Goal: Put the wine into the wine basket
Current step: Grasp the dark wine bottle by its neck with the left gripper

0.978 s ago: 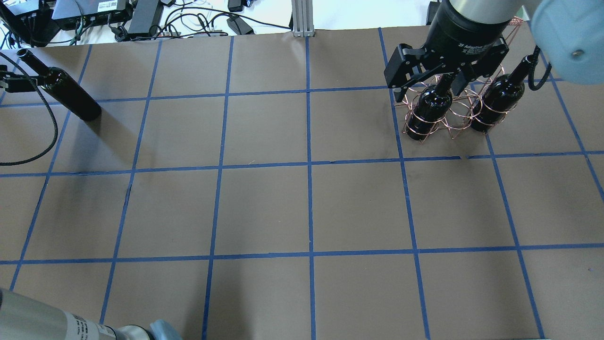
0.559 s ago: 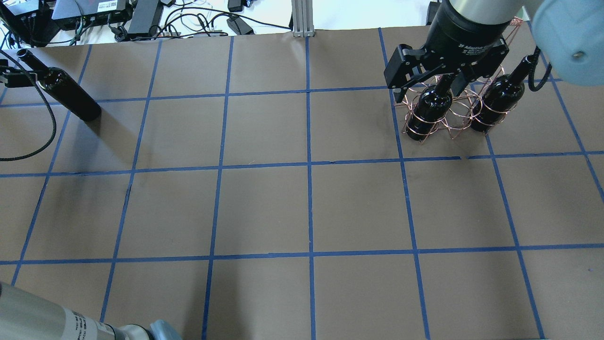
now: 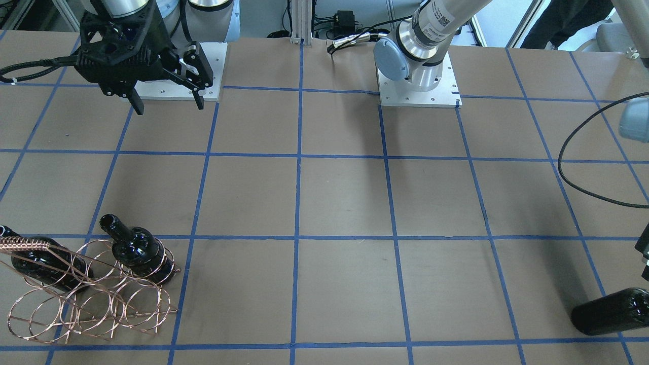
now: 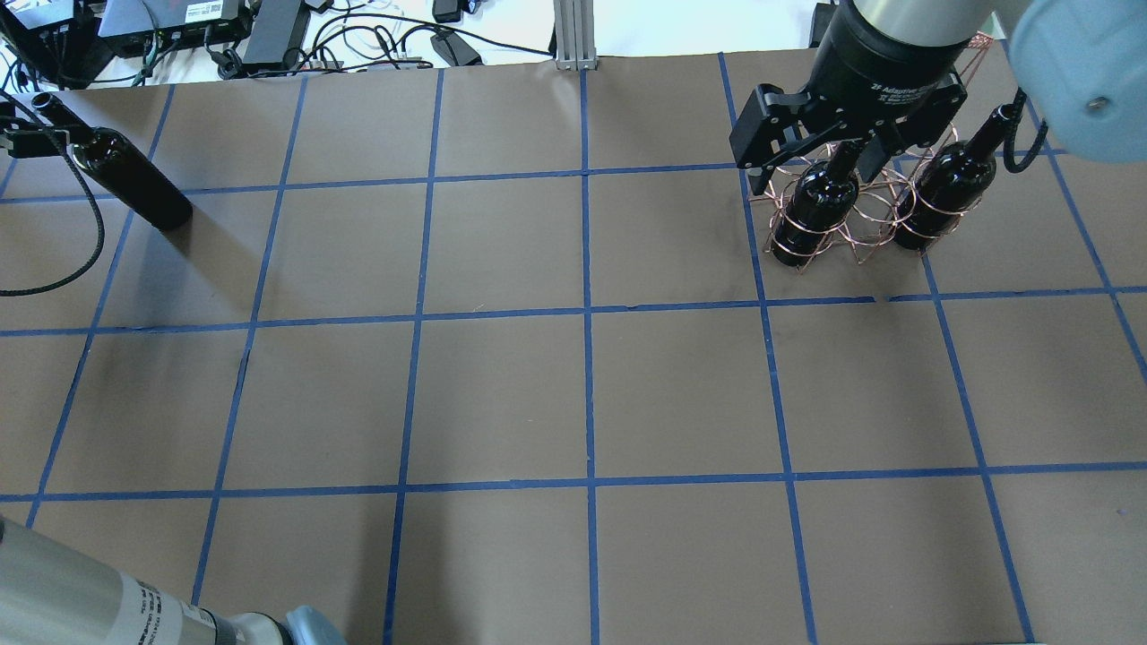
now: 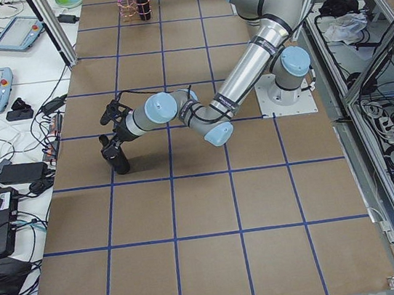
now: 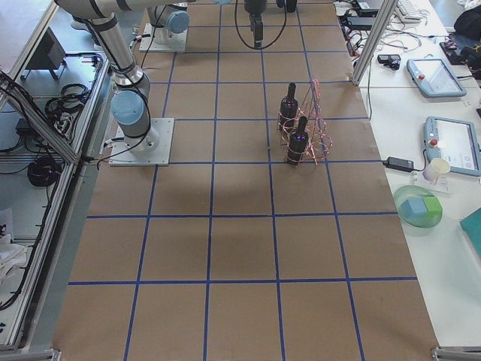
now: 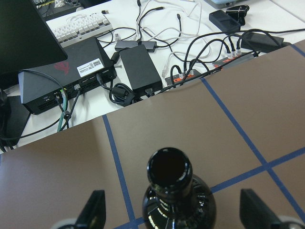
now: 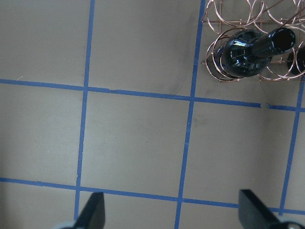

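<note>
Now centre left gripper [image 7: 174, 212], jaws wide, on neck of wine [image 4: 134, 184], clamp below rim, lift toward free ring of basket [image 3: 25, 246]; keep right gripper [image 8: 171, 210], likewise wide and empty, clear.

We see bright, even light from above on the brown paper-covered table [image 4: 502, 394]. The glossy near-black glass bottle [image 4: 134, 184] near its far left corner casts a soft shadow toward the near edge; small white glints dot its shoulder.
</note>
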Available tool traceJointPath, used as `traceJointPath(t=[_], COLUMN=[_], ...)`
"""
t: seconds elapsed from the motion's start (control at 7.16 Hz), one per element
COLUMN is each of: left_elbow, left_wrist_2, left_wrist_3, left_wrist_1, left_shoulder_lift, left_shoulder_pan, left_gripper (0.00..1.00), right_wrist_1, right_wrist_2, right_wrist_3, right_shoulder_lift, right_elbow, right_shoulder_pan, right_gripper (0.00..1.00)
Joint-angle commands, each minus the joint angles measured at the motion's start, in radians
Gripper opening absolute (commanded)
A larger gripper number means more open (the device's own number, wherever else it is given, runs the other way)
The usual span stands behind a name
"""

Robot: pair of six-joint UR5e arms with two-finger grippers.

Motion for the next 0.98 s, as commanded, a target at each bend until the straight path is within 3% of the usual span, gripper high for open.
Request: traceJointPath(t=[0.0,0.42,0.84], left_elbow=[0.003,0.048,0.053], left_wrist_2=[-0.051,-0.073,-0.085], left_wrist_3=[0.006,0.026,0.026], left_wrist_1=[0.000,-0.003,-0.001], left_shoulder_lift=[-0.025,-0.030,-0.061], left_shoulder_pan=[0.000,0.002,0.006], left_gripper=[1.00,1.00,0.87], right_wrist_1=[-0.001,-0.003,-0.024], right_wrist_2=[0.003,0.002,0.002], right_wrist_3=[0.000,0.000,0.002], right_shoulder_lift=[-0.001,-0.001,-0.001], right_elbow=[0.000,0.000,0.000], right_shoulder_pan=[0.000,0.002,0.000], right_gripper=[1.00,1.00,1.00])
